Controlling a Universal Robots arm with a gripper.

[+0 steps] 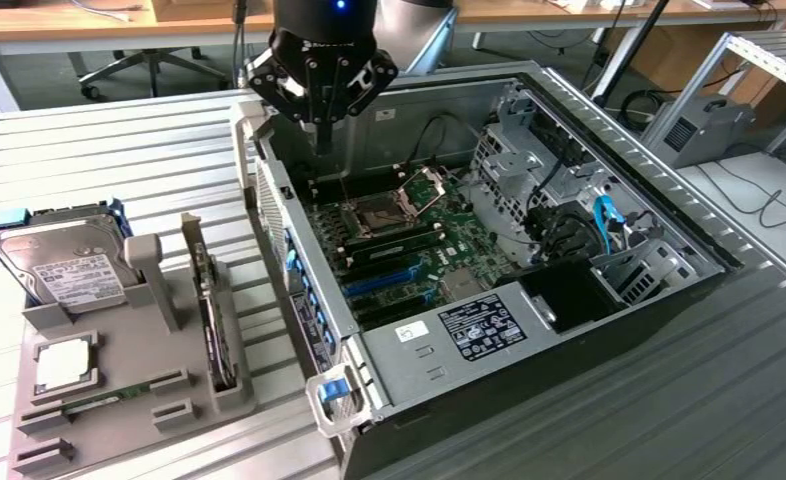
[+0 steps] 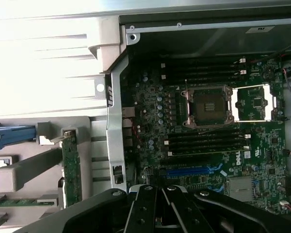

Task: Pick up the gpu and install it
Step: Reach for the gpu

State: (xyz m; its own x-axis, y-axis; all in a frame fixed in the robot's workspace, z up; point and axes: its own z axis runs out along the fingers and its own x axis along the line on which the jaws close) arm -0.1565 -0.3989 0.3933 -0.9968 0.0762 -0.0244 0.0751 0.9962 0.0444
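A ribbed, pale grey metal worktop carries an open computer case of dull bare sheet metal. On the exterior view's left, a matt grey plastic holder keeps a shiny silver metal hard drive with a white paper label and a thin dark gpu card. The black claw looks slightly glossy.

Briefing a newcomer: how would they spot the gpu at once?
Find the grey parts holder at the exterior view's left of the computer case. The gpu stands on edge in its case-side slot: a thin dark card, unlike the white-labelled hard drive.
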